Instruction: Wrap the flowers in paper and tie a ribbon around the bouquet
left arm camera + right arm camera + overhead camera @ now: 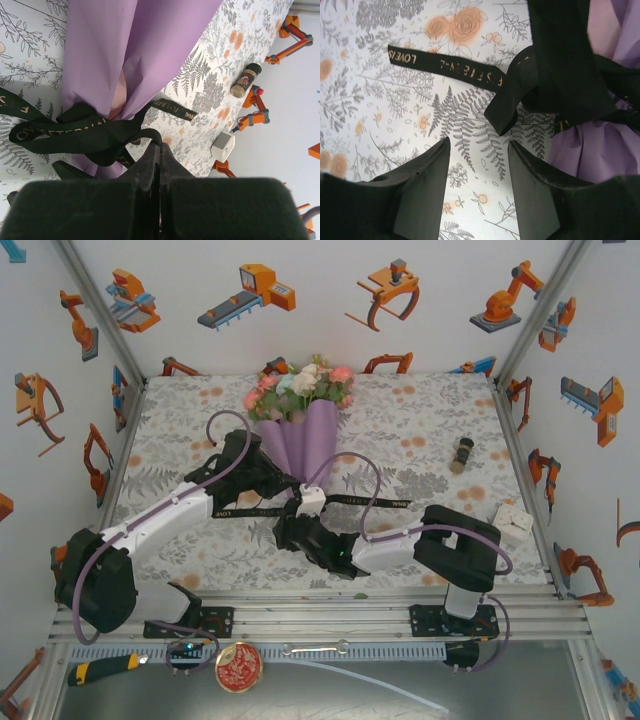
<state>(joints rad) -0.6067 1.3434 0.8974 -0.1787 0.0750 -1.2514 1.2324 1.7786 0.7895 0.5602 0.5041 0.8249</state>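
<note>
The bouquet lies at the table's back middle, flowers (300, 388) sticking out of the lilac-purple paper (305, 440) cone, whose narrow end points toward the arms. The black ribbon (365, 501) is wound round that narrow end, one tail lying flat to the right. My left gripper (272, 483) sits at the cone's narrow end. In its wrist view the left gripper (161, 145) is shut, with a loop of ribbon (75, 132) running into its tips below the paper (125, 45). My right gripper (477, 142) is open over bare cloth, a ribbon (502, 112) end just beyond its tips.
A small dark bottle (463, 453) lies at the right of the flowered cloth. A white box (512, 521) sits by the right wall. In front of the table edge are a round red tin (238, 665) and a yellow-handled tool (100, 668). Walls enclose three sides.
</note>
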